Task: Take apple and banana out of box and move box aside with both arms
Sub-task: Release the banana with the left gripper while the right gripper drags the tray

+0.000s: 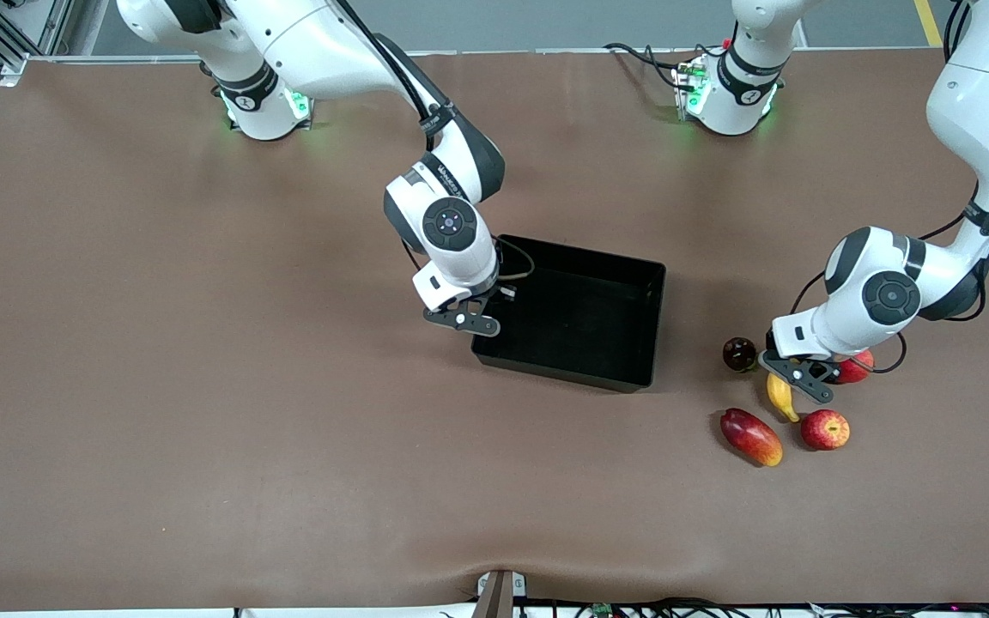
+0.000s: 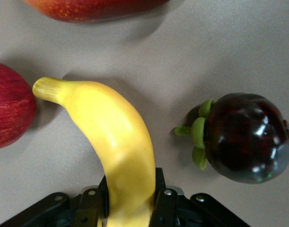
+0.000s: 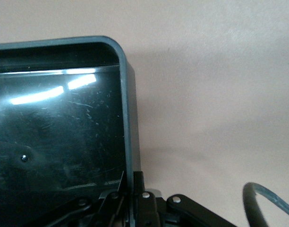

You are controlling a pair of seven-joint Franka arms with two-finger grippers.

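Note:
The black tray (image 1: pixel 559 362) stands at mid-table. My right gripper (image 1: pixel 470 322) is shut on its wall at the right arm's end; in the right wrist view the wall (image 3: pixel 128 118) runs between the jaws of the right gripper (image 3: pixel 131 182). The yellow banana (image 1: pixel 783 398) lies on the table toward the left arm's end. My left gripper (image 1: pixel 797 376) is shut on one end of it; in the left wrist view the banana (image 2: pixel 116 137) sits between the jaws of the left gripper (image 2: pixel 130 191). The streaked red apple (image 1: pixel 825 429) (image 2: pixel 7 111) lies beside the banana's stem, nearer the front camera.
A red-orange mango (image 1: pixel 750 436) (image 2: pixel 88 7) lies beside the apple. A dark purple mangosteen (image 1: pixel 739 353) (image 2: pixel 246 137) sits close beside the banana, toward the tray. A pinkish-red fruit (image 1: pixel 857 367) is partly hidden under the left arm's wrist.

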